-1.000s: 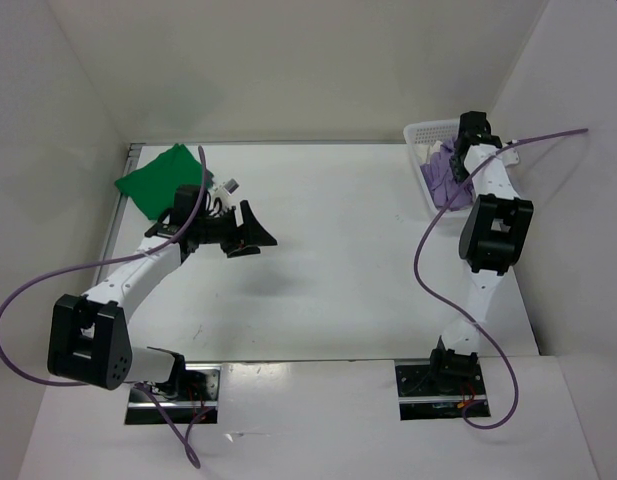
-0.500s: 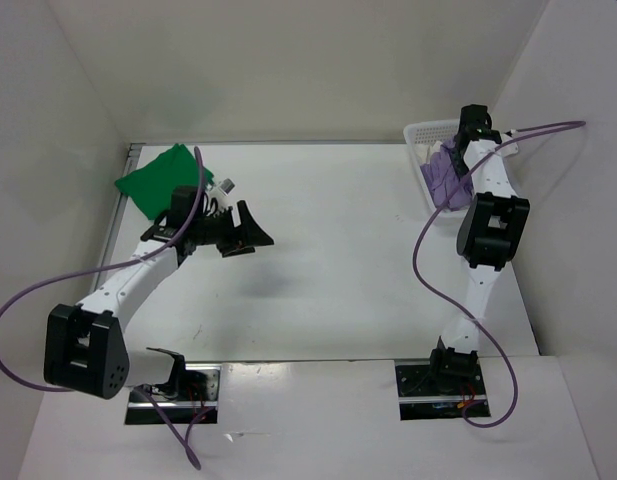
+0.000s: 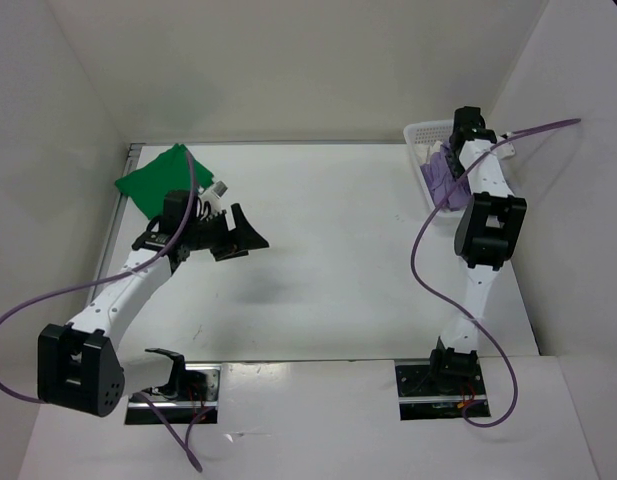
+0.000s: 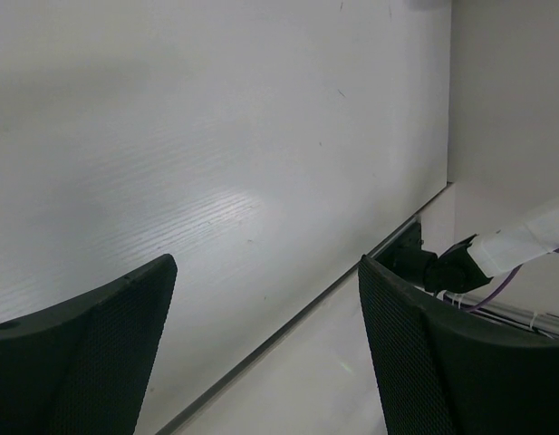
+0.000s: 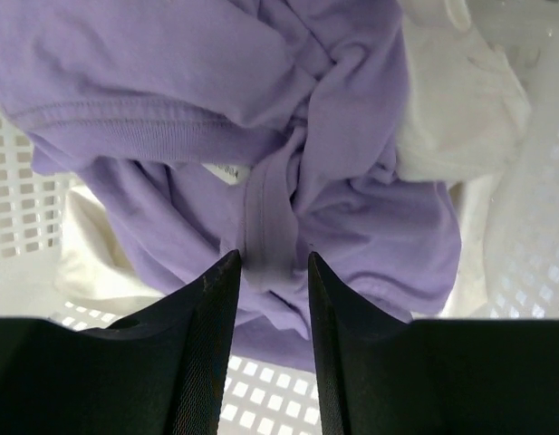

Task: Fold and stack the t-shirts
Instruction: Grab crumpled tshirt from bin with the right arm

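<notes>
Plain bright green t-shirt (image 3: 156,180), upper left; plain light purple t-shirt (image 5: 261,109) and white t-shirt (image 5: 451,109), upper right; white grid-patterned basket (image 5: 25,208); white tabletop (image 3: 328,260); purple cable (image 3: 412,262).

Bright diffuse light; soft faint shadows

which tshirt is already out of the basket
The bright green t-shirt: it lies on the table, far left, while the light purple t-shirt and white t-shirt sit bunched in the white mesh basket.
</notes>
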Robot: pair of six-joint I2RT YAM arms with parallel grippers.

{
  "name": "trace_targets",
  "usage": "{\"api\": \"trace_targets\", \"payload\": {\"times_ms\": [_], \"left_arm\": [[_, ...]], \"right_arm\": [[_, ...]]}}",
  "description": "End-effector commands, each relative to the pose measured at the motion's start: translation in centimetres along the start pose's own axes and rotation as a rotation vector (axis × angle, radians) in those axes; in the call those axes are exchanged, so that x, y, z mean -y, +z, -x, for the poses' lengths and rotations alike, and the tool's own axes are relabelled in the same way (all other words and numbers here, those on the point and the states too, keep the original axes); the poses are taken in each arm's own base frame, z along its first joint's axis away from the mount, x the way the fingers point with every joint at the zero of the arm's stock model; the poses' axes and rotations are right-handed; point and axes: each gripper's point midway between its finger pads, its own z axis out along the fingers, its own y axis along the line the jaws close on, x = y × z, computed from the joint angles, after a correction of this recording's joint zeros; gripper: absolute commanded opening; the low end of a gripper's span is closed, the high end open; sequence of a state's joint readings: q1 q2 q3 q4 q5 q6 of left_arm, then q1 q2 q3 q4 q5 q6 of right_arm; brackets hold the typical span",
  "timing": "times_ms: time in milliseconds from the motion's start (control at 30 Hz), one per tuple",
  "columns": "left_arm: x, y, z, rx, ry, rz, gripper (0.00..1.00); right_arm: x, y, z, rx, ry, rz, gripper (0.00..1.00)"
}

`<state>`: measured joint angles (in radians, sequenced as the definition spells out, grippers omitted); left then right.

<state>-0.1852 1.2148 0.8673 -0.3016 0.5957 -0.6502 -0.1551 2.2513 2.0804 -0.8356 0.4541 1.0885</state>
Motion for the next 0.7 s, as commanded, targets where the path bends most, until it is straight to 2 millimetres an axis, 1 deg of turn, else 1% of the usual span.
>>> {"api": "trace_targets", "payload": {"times_ms": [0, 67, 100, 133, 167, 200, 233, 267, 300, 333, 367, 400, 433, 467, 500, 533, 567, 600, 633, 667], "left_arm": [[0.6, -0.9, 0.4, 0.037, 0.050, -0.010, 0.88], [0.8, -1.0, 0.5, 0.038, 0.051, -0.011, 0.88], [1.1, -1.1, 0.3, 0.027, 0.052, -0.028, 0.88], [1.2, -1.1, 0.2, 0.022, 0.052, -0.036, 0.88], [1.2, -1.1, 0.2, 0.021, 0.052, -0.036, 0.88], [1.2, -1.1, -0.2, 0.007, 0.047, -0.045, 0.88], [1.4, -1.3, -0.1, 0.014, 0.053, -0.050, 0.88], [1.4, -1.3, -0.1, 0.014, 0.053, -0.050, 0.88], [1.2, -1.2, -0.4, 0.008, 0.048, -0.046, 0.88], [1.2, -1.2, -0.4, 0.008, 0.048, -0.046, 0.88], [1.4, -1.2, -0.3, 0.008, 0.053, -0.059, 0.88], [1.4, -1.0, -0.2, 0.005, 0.051, -0.057, 0.89], [1.4, -1.0, -0.1, 0.005, 0.050, -0.057, 0.89], [1.5, -0.9, 0.2, 0.008, 0.061, -0.058, 0.89], [1.4, -1.0, 0.0, 0.001, 0.056, -0.054, 0.89], [1.7, -1.1, 0.6, 0.017, 0.065, -0.053, 0.89], [1.9, -1.1, 1.0, 0.021, 0.069, -0.056, 0.89], [2.2, -1.2, 1.2, 0.027, 0.064, -0.060, 0.89], [2.1, -1.0, 1.6, 0.034, 0.054, -0.048, 0.89], [2.6, -1.3, 2.2, 0.048, 0.062, -0.047, 0.89]], "right_arm": [[0.0, -1.1, 0.3, 0.047, 0.016, -0.027, 0.41], [0.1, -0.9, 0.1, 0.047, 0.026, -0.028, 0.40], [0.0, -0.9, 0.1, 0.047, 0.038, -0.028, 0.38], [-0.5, -1.2, 0.5, 0.051, 0.059, -0.020, 0.34], [-0.5, -0.7, -0.5, 0.038, 0.038, -0.036, 0.31], [-0.6, -1.1, -0.1, 0.042, 0.053, -0.050, 0.23], [-0.5, -0.9, -0.3, 0.038, 0.055, -0.062, 0.15], [-0.2, -0.9, -0.4, 0.034, 0.059, -0.072, 0.09], [0.3, -0.5, -0.9, 0.028, 0.061, -0.091, 0.05], [-0.4, -0.6, -0.8, 0.030, 0.081, -0.054, 0.00], [-1.1, -2.1, 0.4, 0.048, 0.108, -0.006, 0.00], [-1.0, -1.9, 0.1, 0.048, 0.111, 0.023, 0.00], [-1.2, -2.4, 0.8, 0.052, 0.120, 0.051, 0.00], [-1.2, -3.8, 1.6, 0.037, 0.135, 0.092, 0.00], [-1.1, -4.3, 2.8, 0.044, 0.140, 0.114, 0.00], [-2.1, -5.4, 3.4, 0.044, 0.144, 0.166, 0.00], [-2.6, -7.7, 5.3, 0.067, 0.157, 0.222, 0.00], [-2.7, -9.0, 6.2, 0.090, 0.122, 0.253, 0.00], [-3.6, -10.9, 7.4, 0.108, 0.121, 0.314, 0.00], [-4.5, -14.9, 8.4, 0.115, 0.095, 0.413, 0.00]]}}
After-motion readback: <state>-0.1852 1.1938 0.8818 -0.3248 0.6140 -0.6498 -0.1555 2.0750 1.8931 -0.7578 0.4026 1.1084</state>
